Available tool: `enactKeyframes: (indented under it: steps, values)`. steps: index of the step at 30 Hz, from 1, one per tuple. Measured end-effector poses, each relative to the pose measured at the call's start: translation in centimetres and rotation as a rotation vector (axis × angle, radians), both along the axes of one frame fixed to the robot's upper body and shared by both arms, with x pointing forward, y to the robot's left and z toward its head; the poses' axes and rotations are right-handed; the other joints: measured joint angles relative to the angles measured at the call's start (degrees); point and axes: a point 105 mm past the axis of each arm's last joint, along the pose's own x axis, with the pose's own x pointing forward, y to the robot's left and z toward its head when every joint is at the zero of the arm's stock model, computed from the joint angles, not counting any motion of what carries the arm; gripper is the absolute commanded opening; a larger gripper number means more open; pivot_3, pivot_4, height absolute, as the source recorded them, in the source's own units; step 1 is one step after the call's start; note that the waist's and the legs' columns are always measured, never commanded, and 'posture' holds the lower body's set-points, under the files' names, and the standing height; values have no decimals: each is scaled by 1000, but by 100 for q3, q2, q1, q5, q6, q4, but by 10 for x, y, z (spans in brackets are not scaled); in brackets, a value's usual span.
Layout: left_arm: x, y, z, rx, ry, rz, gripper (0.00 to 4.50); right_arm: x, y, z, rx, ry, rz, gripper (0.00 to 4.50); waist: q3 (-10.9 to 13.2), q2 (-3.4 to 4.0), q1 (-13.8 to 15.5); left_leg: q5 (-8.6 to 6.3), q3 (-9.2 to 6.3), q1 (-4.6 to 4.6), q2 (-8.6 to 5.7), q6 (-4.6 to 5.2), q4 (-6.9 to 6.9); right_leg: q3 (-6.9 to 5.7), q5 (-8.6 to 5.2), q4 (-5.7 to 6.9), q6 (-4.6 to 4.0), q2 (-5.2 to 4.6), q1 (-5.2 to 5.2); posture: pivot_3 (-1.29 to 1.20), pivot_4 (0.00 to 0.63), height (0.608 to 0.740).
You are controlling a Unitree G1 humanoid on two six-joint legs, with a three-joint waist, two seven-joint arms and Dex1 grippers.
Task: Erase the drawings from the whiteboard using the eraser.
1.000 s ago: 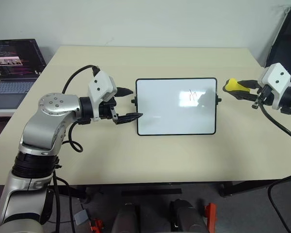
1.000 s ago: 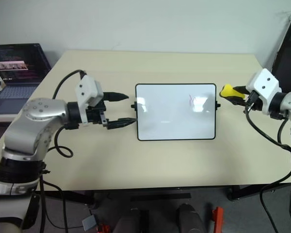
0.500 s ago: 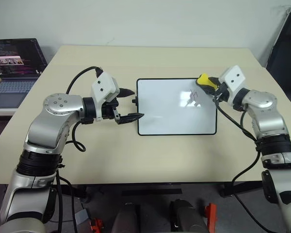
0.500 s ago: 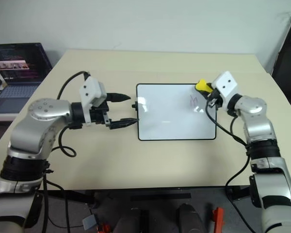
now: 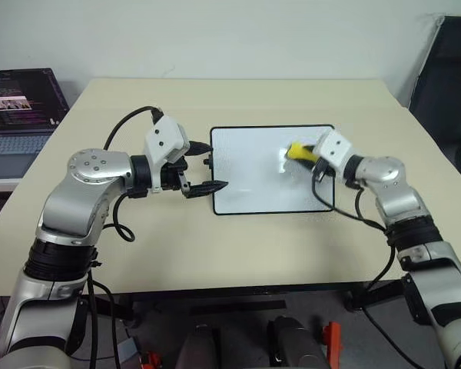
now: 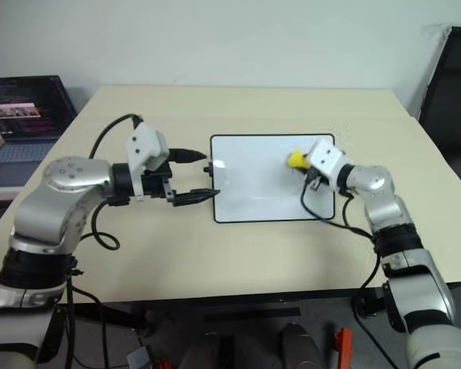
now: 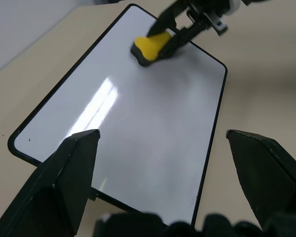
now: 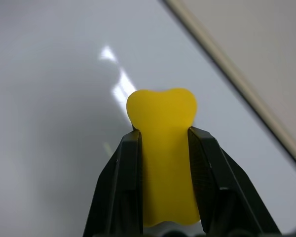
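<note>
In the left eye view, the whiteboard (image 5: 273,169) lay flat in the middle of the tan surface (image 5: 238,254). The right tool (image 5: 306,153) was over the board's right half, closed on the yellow eraser (image 5: 298,151), which sat on or just above the white face near the upper right. No red drawings could be made out on the board there; the eraser and the arm covered part of it, so marks might have lain hidden under them. The left tool (image 5: 203,165) stood with its two fingers spread apart, holding nothing, just beside the board's left short edge at the small black knob. A laptop (image 5: 19,115) stood well apart at the far left.

The right eye view showed the same layout, the board face bare apart from a glare patch.

In the left wrist view, the open fingers (image 7: 64,173) flanked the near short edge of the board, and the eraser (image 7: 150,47) pressed at the far end. The visible white area was free of marks.

In the right wrist view, the black fingers (image 8: 121,187) clamped the eraser (image 8: 163,148) by its sides, its free end toward the glossy board.

As a judgement, the wiping looked well under way or nearly done; whatever remained was the patch beneath the eraser.
</note>
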Motion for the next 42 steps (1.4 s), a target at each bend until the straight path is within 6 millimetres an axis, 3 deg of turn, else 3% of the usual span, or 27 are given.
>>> enactKeyframes:
  steps: [3, 9, 15, 20, 24, 29, 32, 35, 37, 40, 42]
  values:
    - [-1, 0, 0, 1, 0, -1, 4500, -8, 6, -13, -24, 54, 33, 965, 0, 0, -41, 5, 0, 33, 0, 6, 3, 1, -2, -7, -18, 0, 37, 0, 150, 740]
    - [-1, 0, 1, -1, -5, 0, 4500, -2, 5, -11, -13, 59, 7, 965, 1, 0, -58, 5, 1, 77, -1, 6, 1, 4, -12, -10, -35, -1, 76, 0, 150, 740]
    - [-1, -1, 1, -2, -5, 0, 4500, 33, -17, 37, 46, -125, -216, 965, 1, -1, -70, 7, 1, 75, -2, 10, -4, 6, -9, -12, -39, -2, 70, 0, 150, 740]
    - [-1, -1, 1, -4, -6, -1, 4500, 39, -10, 46, 46, -175, -242, 965, 1, -1, -89, 2, 3, 69, -1, 4, -25, 6, -13, -14, -17, -2, 62, 0, 150, 740]
    - [-1, -2, 1, -8, -5, -2, 4500, 31, 12, 38, 36, -146, -170, 965, 1, -1, -107, 1, 1, 74, 0, 4, -39, 5, -14, -14, -17, 0, 60, 0, 150, 740]
    - [-1, -3, 0, -12, -5, -4, 4500, 0, 49, 1, -39, -26, 30, 965, 1, -1, -96, 2, -1, 78, 1, 4, -43, 2, -18, -15, -23, 1, 62, 0, 150, 740]
    - [-1, -3, 0, -14, -5, -6, 4500, -13, 54, -10, -60, 34, 86, 965, 1, -1, -73, 2, -1, 77, -1, 4, -41, 2, -24, -16, -35, -1, 63, 0, 150, 740]
    - [-1, -5, 0, -19, -5, -12, 4500, -23, 38, -15, -21, 105, 98, 965, 4, -1, -38, 2, -6, 68, -1, 4, -42, -4, -27, -22, -40, -2, 60, 0, 150, 740]
    - [-1, -8, 0, -29, -5, -21, 4500, -31, 22, -6, 96, 152, 82, 965, 17, 6, 9, 2, -7, 46, -2, 3, -43, -6, -20, -24, -19, -3, 46, 0, 150, 740]
    - [-2, -18, -3, -55, 7, -53, 4500, -37, -8, 41, 314, 113, 34, 965, 20, 12, 100, 2, -7, -47, -5, 3, -32, -7, -5, -10, -20, -5, -48, 0, 150, 740]
    - [-5, -37, -9, -84, 32, -111, 4500, -40, -46, 72, 407, 55, -62, 965, 20, 11, 155, 0, -8, -56, -5, 0, -30, -12, 0, -15, -29, -7, -50, 0, 150, 740]
